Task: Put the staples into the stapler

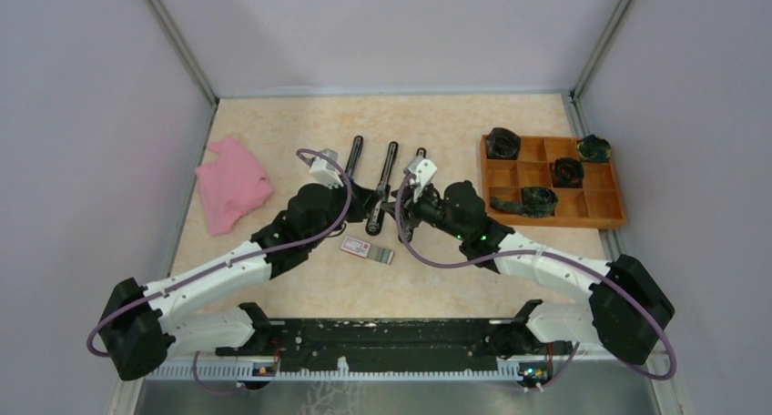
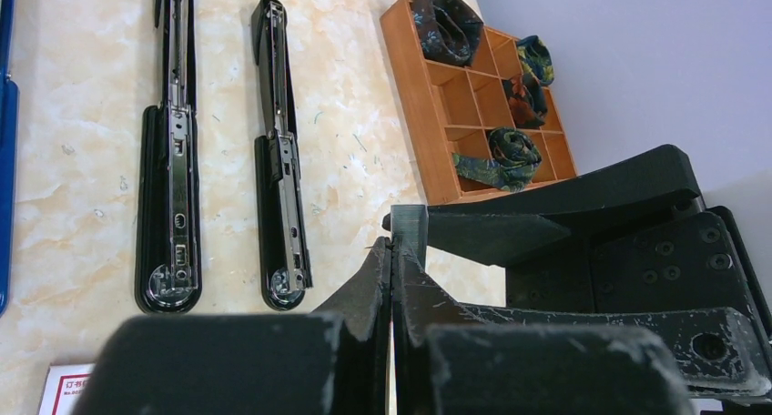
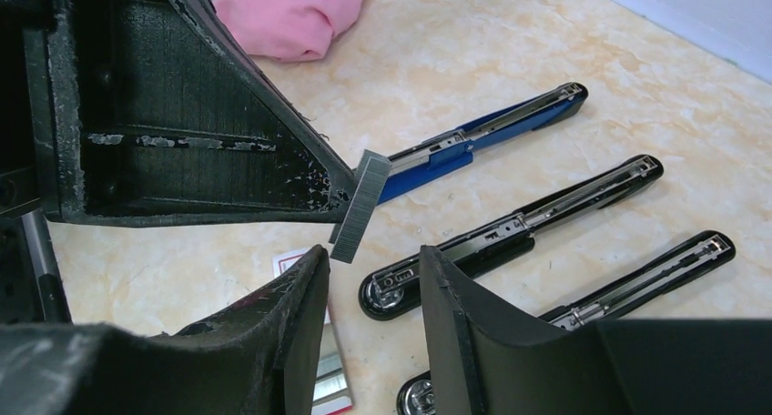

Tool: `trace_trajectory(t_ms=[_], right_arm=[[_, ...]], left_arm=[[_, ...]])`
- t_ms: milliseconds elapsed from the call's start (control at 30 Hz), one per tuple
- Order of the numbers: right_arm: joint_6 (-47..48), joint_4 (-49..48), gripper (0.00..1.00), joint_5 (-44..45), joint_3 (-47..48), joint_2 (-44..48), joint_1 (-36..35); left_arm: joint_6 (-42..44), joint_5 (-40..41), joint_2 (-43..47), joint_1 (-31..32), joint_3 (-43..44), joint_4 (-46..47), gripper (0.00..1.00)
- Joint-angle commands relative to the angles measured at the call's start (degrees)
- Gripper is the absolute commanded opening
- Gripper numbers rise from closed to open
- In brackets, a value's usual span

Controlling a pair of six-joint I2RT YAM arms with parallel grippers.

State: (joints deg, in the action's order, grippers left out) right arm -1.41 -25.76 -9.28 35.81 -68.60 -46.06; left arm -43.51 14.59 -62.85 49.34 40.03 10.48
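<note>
Three staplers lie opened flat on the table: a blue one [image 3: 482, 133] and two black ones [image 3: 528, 228] [image 3: 637, 278]. My left gripper [image 2: 392, 244] is shut on a short grey strip of staples [image 3: 360, 206], which sticks out of its fingertips above the table. My right gripper [image 3: 369, 269] is open right beside that strip, with nothing between its fingers. The strip hangs just above its left fingertip. The white staples box [image 1: 367, 249] with red print lies below both grippers, its tray slid out and showing metallic staples [image 3: 332, 379].
A wooden compartment tray [image 1: 555, 222] with rolled dark fabric pieces stands at the right. A pink cloth [image 1: 232, 183] lies at the left. Grey walls enclose the table on three sides.
</note>
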Motion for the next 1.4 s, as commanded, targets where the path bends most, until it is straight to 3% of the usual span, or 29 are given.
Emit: trace_trajectory(t_ms=[0,433,867,1000,1200,1367], right_arm=[[1.6,-3.1,0.41,1.6,3.6,0.0,-1.1],[1.5,-4.0,0.39,2.1,4.1,-0.4,-1.8],[2.5,-4.0,0.11,3.8,3.7,-0.7,-2.0],[4.8,-2.3,0.07,4.6,4.0,-0.6,-2.0],[11.3,2.9,0.03,5.0,5.0,-0.4,-1.9],[17.1,4.9,0.03,3.5,5.1,0.1,-1.9]], left_arm=[[-0.1,-0.6,-0.6,-0.3,0.8,2.4,0.0],[-0.6,-1.3,-1.7,-0.4,0.7,3.2,0.0],[-1.3,-1.3,-0.1,-0.3,-0.9,2.6,0.0],[-1.5,-1.2,1.2,-0.3,-1.2,0.6,0.11],[0.7,-1.3,6.0,-0.4,-1.0,-5.3,0.37],[5.3,-6.0,6.1,-2.2,4.7,-14.7,0.45]])
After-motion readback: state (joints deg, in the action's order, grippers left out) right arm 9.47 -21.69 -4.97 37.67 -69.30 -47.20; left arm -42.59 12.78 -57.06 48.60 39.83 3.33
